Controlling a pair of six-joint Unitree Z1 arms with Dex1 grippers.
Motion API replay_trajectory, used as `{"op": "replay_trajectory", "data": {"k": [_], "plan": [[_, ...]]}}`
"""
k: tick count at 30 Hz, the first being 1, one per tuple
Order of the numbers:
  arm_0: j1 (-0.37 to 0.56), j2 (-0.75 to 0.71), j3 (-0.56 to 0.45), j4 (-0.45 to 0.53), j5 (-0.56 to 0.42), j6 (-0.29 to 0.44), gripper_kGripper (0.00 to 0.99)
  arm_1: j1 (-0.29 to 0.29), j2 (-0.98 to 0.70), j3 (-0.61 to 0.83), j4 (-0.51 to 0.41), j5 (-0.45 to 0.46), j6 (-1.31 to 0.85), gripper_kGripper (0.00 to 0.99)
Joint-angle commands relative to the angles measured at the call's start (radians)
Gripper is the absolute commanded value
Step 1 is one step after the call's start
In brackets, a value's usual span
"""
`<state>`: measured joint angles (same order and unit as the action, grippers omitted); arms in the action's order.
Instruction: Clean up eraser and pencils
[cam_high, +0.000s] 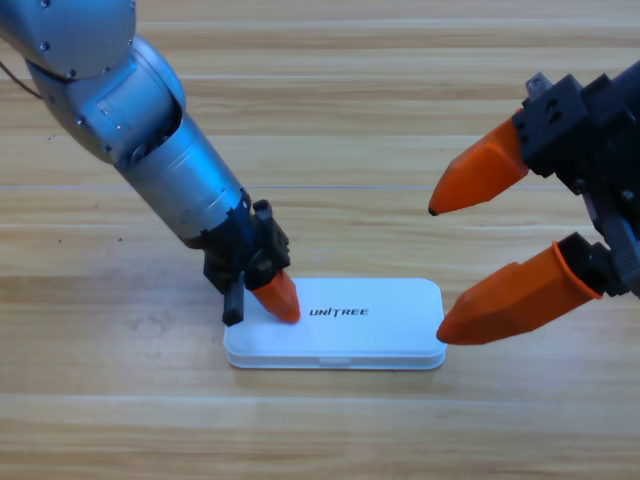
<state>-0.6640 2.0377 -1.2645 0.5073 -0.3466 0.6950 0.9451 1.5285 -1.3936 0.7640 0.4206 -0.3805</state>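
The white case (380, 335) lies with its lid down at the table's front middle, a "UNITREE" logo on top. My left gripper (278, 298) points down onto the left end of the lid, its orange jaws together, touching the case. My right gripper (436, 275) hangs large at the right edge, open. Its lower jaw tip is high above the table, only appearing beside the case's right end, and nothing is between the jaws. The eraser and the pencils are out of view.
The wooden table (330, 120) stretches behind and to both sides of the case. The left arm (150, 140) slants in from the upper left corner.
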Motion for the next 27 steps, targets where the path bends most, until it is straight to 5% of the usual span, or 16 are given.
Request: {"op": "replay_trajectory", "data": {"k": [1, 12, 23, 24, 26, 27], "plan": [[-0.036, -0.056, -0.006, 0.1, 0.087, -0.028, 0.0, 0.018, 0.059, 0.015, -0.02, -0.006, -0.004, 0.99], [-0.157, -0.422, -0.305, 0.53, 0.136, -0.104, 0.0, 0.018, 0.058, 0.013, -0.018, -0.006, -0.003, 0.99], [-0.171, -0.453, -0.296, 0.579, 0.136, -0.106, 0.0, 0.018, 0.058, 0.013, -0.017, -0.006, -0.003, 0.99], [-0.171, -0.45, -0.294, 0.579, 0.141, -0.094, 0.112, 0.018, 0.056, 0.013, -0.017, -0.006, -0.003, 0.99], [-0.171, -0.45, -0.285, 0.579, 0.146, -0.1, 0.847, 0.018, 0.055, 0.011, -0.017, -0.006, -0.003, 0.99], [-0.171, -0.452, -0.283, 0.58, 0.146, -0.1, 0.979, 0.018, 0.053, 0.011, -0.017, -0.006, -0.003, 0.99]]}}
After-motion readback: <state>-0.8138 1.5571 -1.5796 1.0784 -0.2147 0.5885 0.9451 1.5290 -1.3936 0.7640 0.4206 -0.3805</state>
